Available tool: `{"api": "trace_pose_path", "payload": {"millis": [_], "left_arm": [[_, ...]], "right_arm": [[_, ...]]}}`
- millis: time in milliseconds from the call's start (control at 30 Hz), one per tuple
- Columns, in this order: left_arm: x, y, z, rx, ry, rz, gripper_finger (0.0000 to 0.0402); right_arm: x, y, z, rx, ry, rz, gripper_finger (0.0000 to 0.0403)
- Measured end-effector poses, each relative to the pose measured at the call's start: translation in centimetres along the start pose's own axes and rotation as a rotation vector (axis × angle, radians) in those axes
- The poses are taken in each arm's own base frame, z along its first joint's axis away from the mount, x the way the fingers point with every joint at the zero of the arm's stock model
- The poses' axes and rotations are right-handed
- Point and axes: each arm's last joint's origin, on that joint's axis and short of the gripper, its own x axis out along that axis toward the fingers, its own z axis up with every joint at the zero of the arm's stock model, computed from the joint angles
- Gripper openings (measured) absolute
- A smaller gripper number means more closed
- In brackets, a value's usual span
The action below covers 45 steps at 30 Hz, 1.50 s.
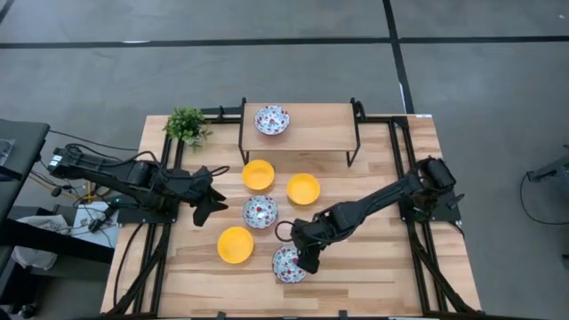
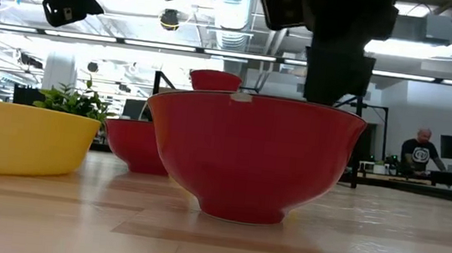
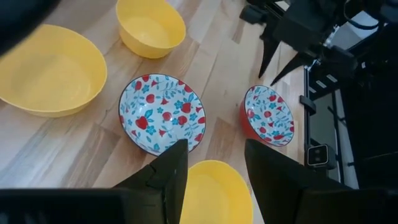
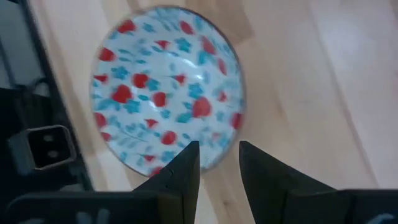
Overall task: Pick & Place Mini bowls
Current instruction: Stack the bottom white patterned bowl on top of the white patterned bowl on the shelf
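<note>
Three yellow mini bowls [image 1: 258, 174] [image 1: 303, 188] [image 1: 236, 244] and two floral ones [image 1: 260, 212] [image 1: 288, 264] stand on the wooden table. A third floral bowl [image 1: 272, 119] sits on the shelf. My right gripper [image 1: 308, 260] [image 4: 219, 155] is open, pointing steeply down over the near floral bowl [image 4: 166, 90], its fingers at the rim. In the low view this bowl [image 2: 252, 155] shows red outside. My left gripper [image 1: 209, 191] [image 3: 214, 158] hovers open left of the middle floral bowl [image 3: 161, 113], holding nothing. My right gripper comes from above at the near floral bowl's rim [image 4: 205, 163], on the side toward the table's right, with one finger [image 4: 186, 168] over that rim. I cannot tell whether it touches. The bowl stands upright on the table.
A low wooden shelf [image 1: 311, 133] on black legs stands at the far middle, a small green plant [image 1: 187, 126] at the far left corner. Black rails run along both table sides. A person [image 2: 415, 151] shows in the room beyond.
</note>
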Motion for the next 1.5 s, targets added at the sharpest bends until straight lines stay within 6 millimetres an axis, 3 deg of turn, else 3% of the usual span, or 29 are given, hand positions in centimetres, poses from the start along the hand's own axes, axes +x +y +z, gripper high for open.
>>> {"api": "trace_pose_path", "payload": {"millis": [667,1267,1500], "left_arm": [[0.0,0.0,0.0,-0.001,0.000,-0.008,0.0158],[0.0,-0.1,0.1,-0.002,-0.008,-0.014,0.0158],[0.0,-0.1,0.2,-0.003,-0.013,-0.018,0.0158]], "right_arm": [[2.8,-0.5,0.2,0.009,0.042,-0.008,0.0103],[3.2,-1.0,0.3,0.009,0.030,0.001,0.0101],[3.6,-1.8,0.3,0.033,0.039,0.009,0.0080]]}}
